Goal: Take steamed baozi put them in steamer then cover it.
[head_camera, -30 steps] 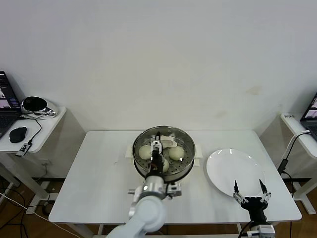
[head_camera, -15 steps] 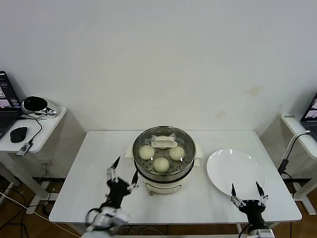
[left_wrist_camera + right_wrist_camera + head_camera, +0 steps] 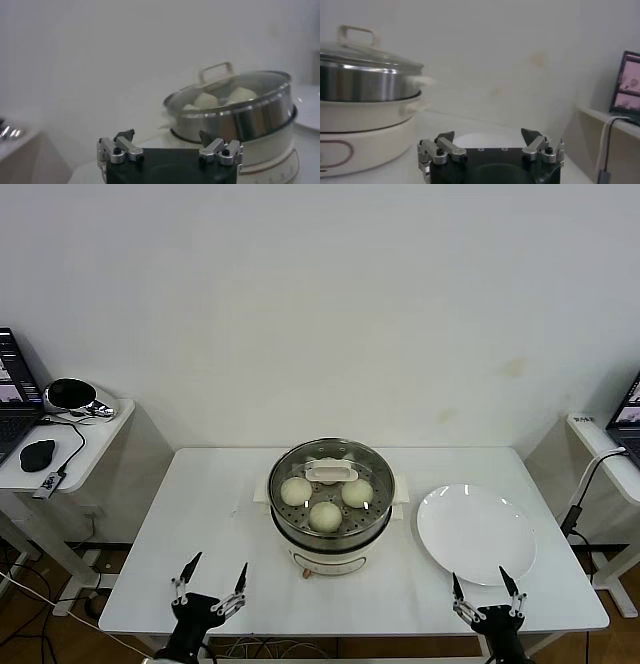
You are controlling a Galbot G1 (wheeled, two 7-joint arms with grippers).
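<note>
The steamer [image 3: 330, 529] stands mid-table on its white base, with the glass cover [image 3: 331, 473] resting on it, cream handle at the centre. Three baozi [image 3: 324, 515] show through the glass; a fourth is hidden under the handle. My left gripper [image 3: 210, 578] is open and empty at the table's front left edge, apart from the steamer [image 3: 240, 117]. My right gripper [image 3: 483, 593] is open and empty at the front right edge, just in front of the plate. The steamer also shows in the right wrist view [image 3: 365, 95], with the cover [image 3: 360, 47] on it.
An empty white plate [image 3: 475, 534] lies to the right of the steamer. A side table with a laptop and mouse [image 3: 37, 454] stands far left, and a shelf with a cable [image 3: 600, 444] far right.
My left arm has drawn back from the steamer to the table's front left edge, its gripper open. My right gripper has sunk lower at the front right. The cover stays on the steamer.
</note>
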